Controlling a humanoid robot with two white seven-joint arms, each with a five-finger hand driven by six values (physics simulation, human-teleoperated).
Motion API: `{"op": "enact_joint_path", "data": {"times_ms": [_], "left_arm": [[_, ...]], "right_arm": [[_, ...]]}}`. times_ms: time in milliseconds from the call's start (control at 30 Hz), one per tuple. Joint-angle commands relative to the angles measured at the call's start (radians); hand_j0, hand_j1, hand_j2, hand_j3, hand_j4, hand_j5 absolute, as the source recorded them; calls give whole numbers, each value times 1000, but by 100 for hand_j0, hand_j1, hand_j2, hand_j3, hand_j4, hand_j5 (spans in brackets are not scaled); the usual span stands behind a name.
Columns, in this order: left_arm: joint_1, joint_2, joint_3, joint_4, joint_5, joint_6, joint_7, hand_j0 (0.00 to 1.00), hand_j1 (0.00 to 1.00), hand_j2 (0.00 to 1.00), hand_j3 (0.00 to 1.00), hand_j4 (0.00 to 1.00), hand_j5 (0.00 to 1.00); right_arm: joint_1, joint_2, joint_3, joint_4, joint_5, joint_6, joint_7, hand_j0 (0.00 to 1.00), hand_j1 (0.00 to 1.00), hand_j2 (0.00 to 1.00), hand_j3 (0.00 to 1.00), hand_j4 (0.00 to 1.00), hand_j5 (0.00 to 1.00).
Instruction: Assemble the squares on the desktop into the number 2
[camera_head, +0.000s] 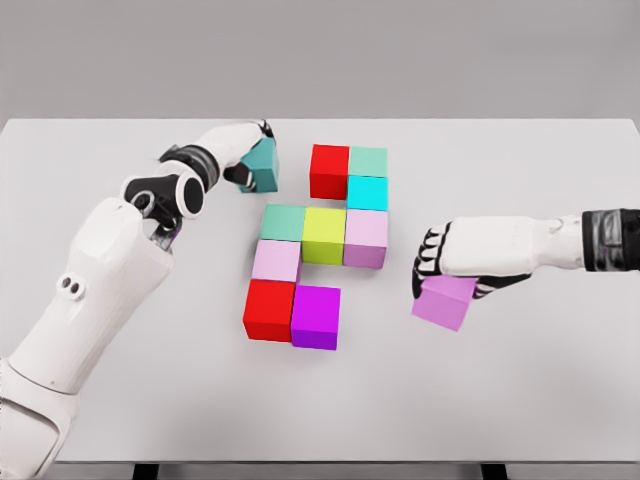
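Note:
Coloured cubes sit grouped at the table's middle: a red cube and a mint cube on top, a cyan cube below, then a green cube, a yellow-green cube and a pale pink cube. Under those lie a pink cube, a second red cube and a magenta cube. My left hand is shut on a teal cube, just left of the upper red cube. My right hand is shut on a violet cube, tilted, right of the group.
The white table reaches to the picture's sides, with its front edge near the bottom. A grey wall stands behind it.

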Motion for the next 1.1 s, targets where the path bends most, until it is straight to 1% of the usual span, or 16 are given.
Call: {"op": "enact_joint_path", "data": {"times_ms": [0,67,133,167,267,367,400,567,733,800,900,1000,1067], "left_arm": [[0,-31,-1,14,-27,-2,2,33,33,33,33,33,33],[-11,-57,-1,37,-55,-2,2,33,33,33,33,33,33],[-23,-71,-3,65,-55,-6,2,33,33,33,33,33,33],[-31,-74,-3,74,-55,-7,2,33,33,33,33,33,33],[-54,-87,-8,121,-53,-13,2,33,33,33,33,33,33],[-58,-88,-11,124,-52,-15,2,33,33,33,33,33,33],[-61,-88,-23,129,-52,-13,2,33,33,33,33,33,33],[-75,-94,-24,138,-52,-16,2,33,33,33,33,33,33],[-87,-94,-24,140,-56,-16,2,33,33,33,33,33,33],[-87,-96,-24,144,-87,-18,2,33,33,33,33,33,33],[-87,-104,-24,144,-93,-18,2,33,33,33,33,33,33],[-87,-111,-32,150,-105,-61,2,33,33,33,33,33,33],[-87,-117,-32,178,-109,-96,2,33,33,33,33,33,33]], "right_arm": [[0,23,2,0,-5,1,-1,51,51,51,51,51,51],[-3,54,5,0,1,1,-1,51,51,51,51,51,51],[-5,69,13,0,7,1,-1,51,51,51,51,51,51],[-15,72,28,0,7,1,-1,51,51,51,51,51,51],[-46,104,78,0,59,1,-1,52,52,52,52,52,52],[-52,117,107,0,99,1,-1,52,52,52,52,52,52],[-57,124,114,0,102,1,-1,52,52,52,52,52,52],[-92,161,170,0,104,1,-1,52,52,52,52,52,52],[-100,173,179,0,106,1,-1,52,52,52,52,52,52],[-103,173,179,0,119,1,-1,52,52,52,52,52,52],[-120,177,179,0,142,1,-1,52,52,52,52,52,52],[-121,184,179,0,148,1,-1,53,53,53,53,53,53],[-123,189,191,0,150,1,-1,53,53,53,53,53,53]]}}
